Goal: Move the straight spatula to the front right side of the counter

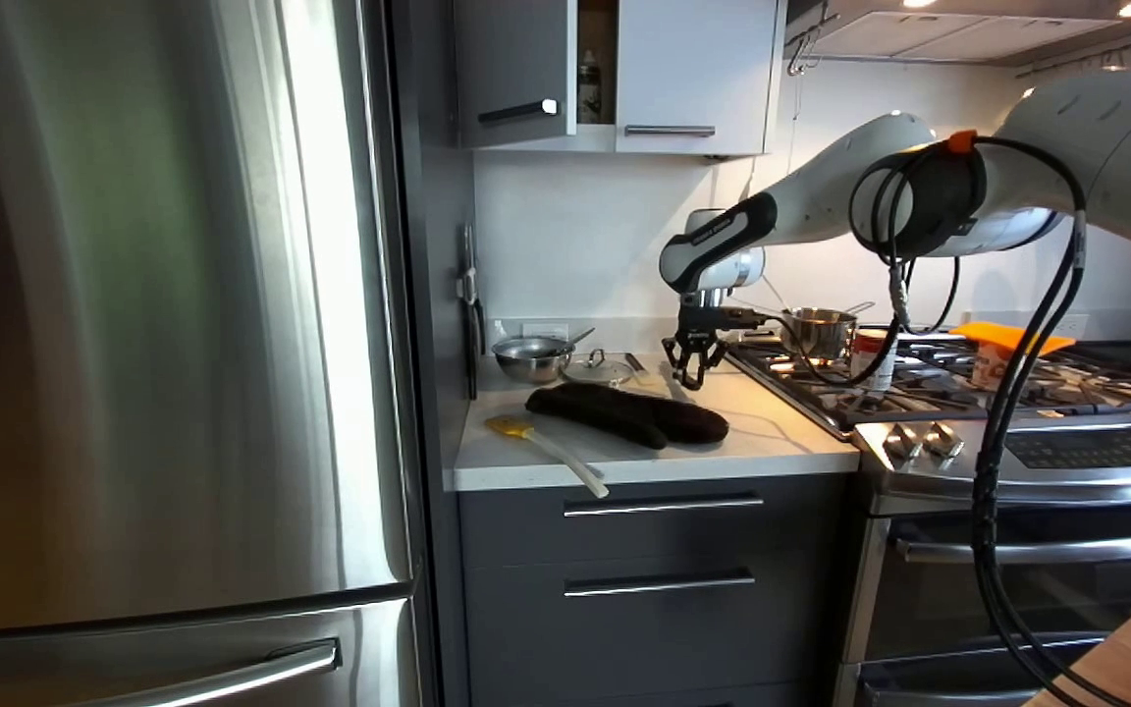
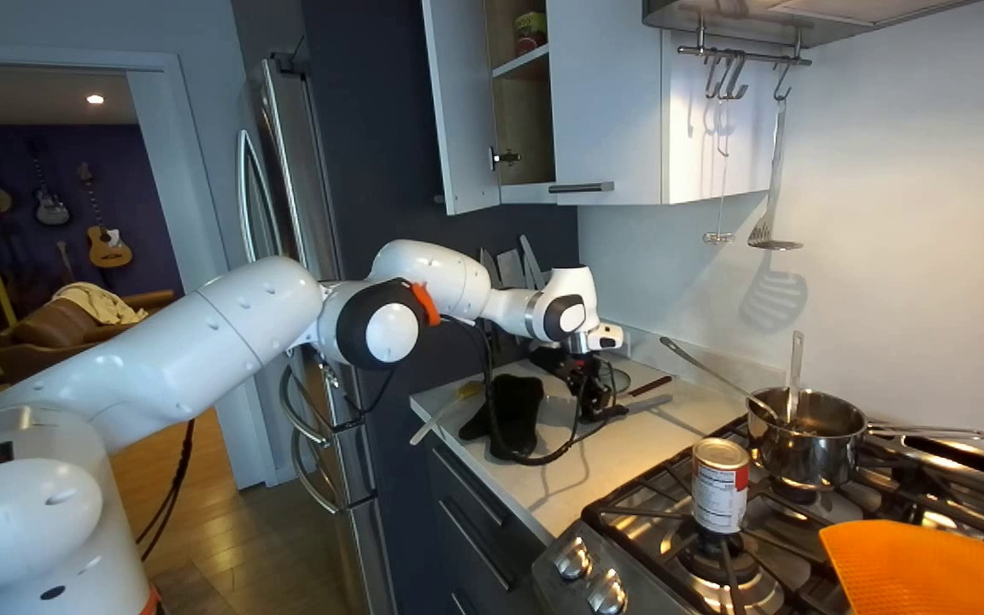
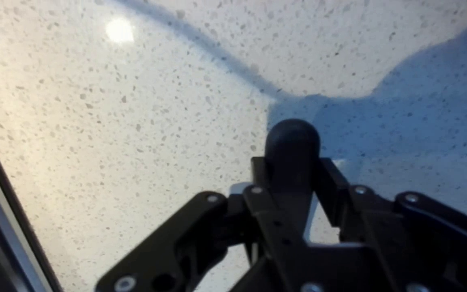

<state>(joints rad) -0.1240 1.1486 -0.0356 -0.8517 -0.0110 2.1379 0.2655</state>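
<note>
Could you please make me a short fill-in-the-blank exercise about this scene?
In the wrist view, a dark round-ended object sits ____ the two fingers of the gripper.
The handle of the yellow-headed utensil pokes past the ____ edge of the counter.
In an exterior view, ____ utensils lean in the saucepan.
The can stands ____ on the stove, not on its side.

Missing words: between; front; two; upright.

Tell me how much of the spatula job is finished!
Looks done: grabbing it. The wrist view shows fingers on both sides of what seems the spatula's dark handle. In hand: the handle, held over the counter. Left: probably bringing it forward, setting it down and letting go, because in both exterior views the fingers are farther back than the black mitt.
</note>
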